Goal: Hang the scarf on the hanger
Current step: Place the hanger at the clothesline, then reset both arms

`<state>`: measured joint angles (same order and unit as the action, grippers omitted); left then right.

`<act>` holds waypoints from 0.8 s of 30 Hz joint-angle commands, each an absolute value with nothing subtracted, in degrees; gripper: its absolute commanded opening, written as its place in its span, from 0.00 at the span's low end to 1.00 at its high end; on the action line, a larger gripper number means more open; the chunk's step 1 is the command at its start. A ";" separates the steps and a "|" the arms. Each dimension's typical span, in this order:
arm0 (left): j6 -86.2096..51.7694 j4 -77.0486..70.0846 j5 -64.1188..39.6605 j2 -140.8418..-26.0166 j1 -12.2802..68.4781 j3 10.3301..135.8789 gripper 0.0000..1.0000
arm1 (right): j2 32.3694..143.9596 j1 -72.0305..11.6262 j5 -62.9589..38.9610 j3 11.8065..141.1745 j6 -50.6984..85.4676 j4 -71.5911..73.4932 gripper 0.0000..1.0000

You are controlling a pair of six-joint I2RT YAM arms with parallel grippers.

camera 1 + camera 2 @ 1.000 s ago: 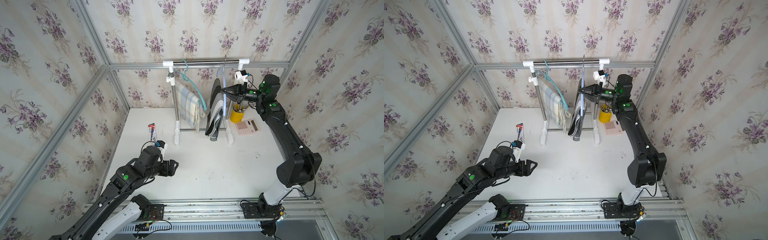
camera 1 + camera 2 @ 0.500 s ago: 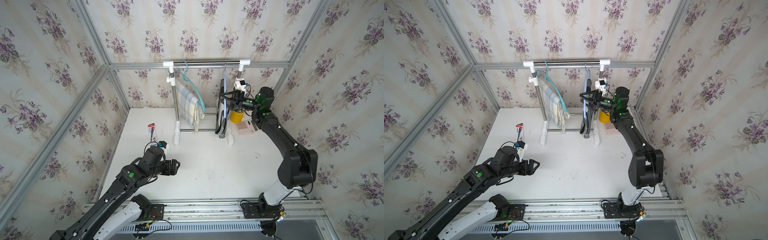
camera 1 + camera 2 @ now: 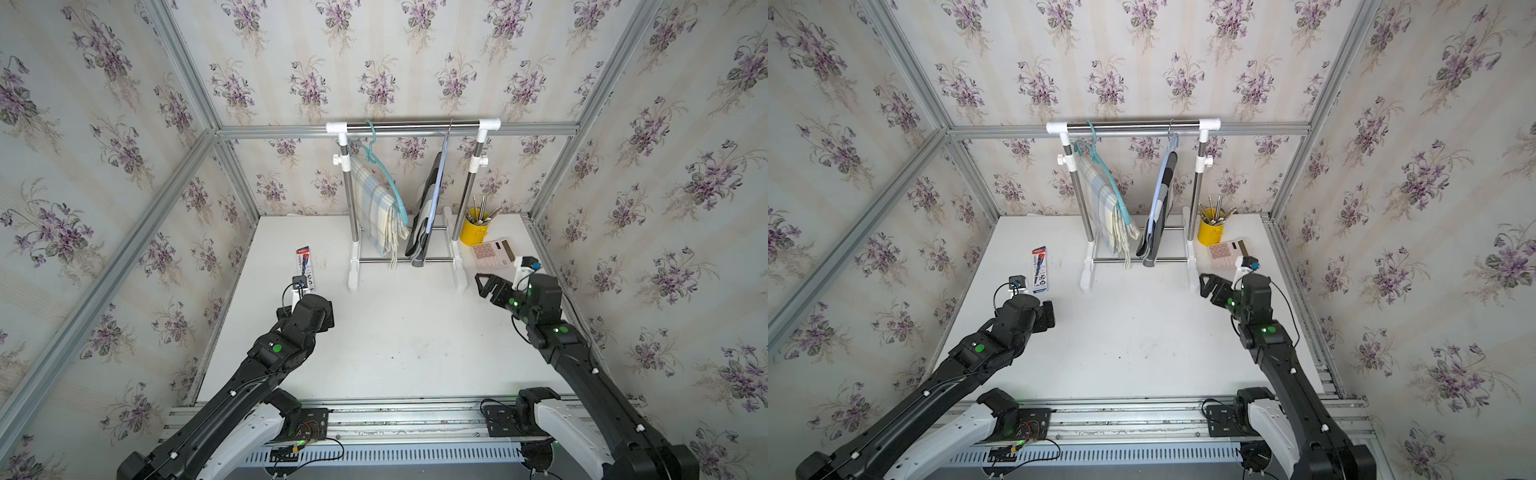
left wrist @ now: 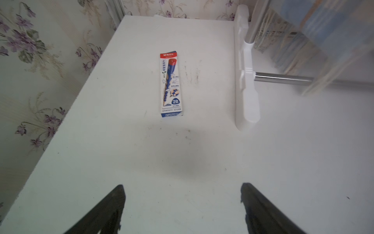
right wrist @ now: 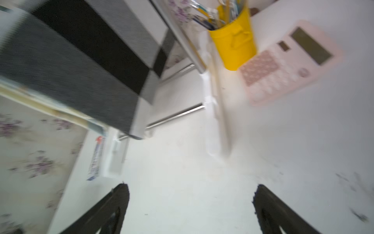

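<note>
A black, grey and white checked scarf (image 3: 419,237) (image 3: 1156,232) (image 5: 81,60) is draped over a light blue hanger (image 3: 436,191) (image 3: 1163,183). The hanger's hook sits on the rack's metal rail (image 3: 415,124) (image 3: 1133,124), in both top views. My right gripper (image 3: 484,284) (image 3: 1208,284) (image 5: 191,194) is open and empty, low over the table in front of the rack's right foot, well clear of the scarf. My left gripper (image 3: 327,312) (image 3: 1048,315) (image 4: 183,194) is open and empty over the table's left side.
A pale plaid scarf (image 3: 376,208) on a teal hanger (image 3: 384,174) hangs at the rail's left end. A pencil box (image 3: 304,266) (image 4: 171,85) lies left of the rack foot (image 4: 245,101). A yellow pen cup (image 3: 473,230) (image 5: 232,46) and pink calculator (image 3: 492,251) (image 5: 289,60) sit back right.
My right gripper opened, let go of the blue hanger at the rail, and pulled back down to the table's right side. The hanger with the scarf now hangs free. The left arm moved and its gripper turned a good deal.
</note>
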<state>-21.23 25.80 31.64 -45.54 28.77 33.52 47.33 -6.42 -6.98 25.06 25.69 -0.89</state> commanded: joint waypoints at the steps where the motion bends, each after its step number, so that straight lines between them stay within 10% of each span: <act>1: -13.21 10.22 35.57 -47.13 23.61 30.38 0.90 | 42.84 -6.44 8.74 16.48 16.70 12.22 1.00; 11: -11.59 -43.83 9.45 -70.56 -2.79 15.50 0.92 | 76.44 -6.75 24.62 10.47 6.61 62.91 1.00; 13: -12.08 -26.52 1.20 -74.53 -7.85 25.78 0.88 | 83.73 -6.94 25.72 13.85 3.55 67.52 1.00; 16: -7.33 -42.83 -0.68 -78.73 -8.02 21.38 0.87 | 86.53 -6.02 17.99 14.22 1.92 69.72 0.88; 22: 2.17 -54.57 -9.49 -85.52 -3.61 17.93 0.83 | 87.38 -4.17 12.24 10.46 2.28 77.48 0.96; 24: 3.39 -62.75 -11.62 -88.54 -3.03 16.00 0.99 | 89.30 -4.18 14.98 10.51 2.36 80.27 0.96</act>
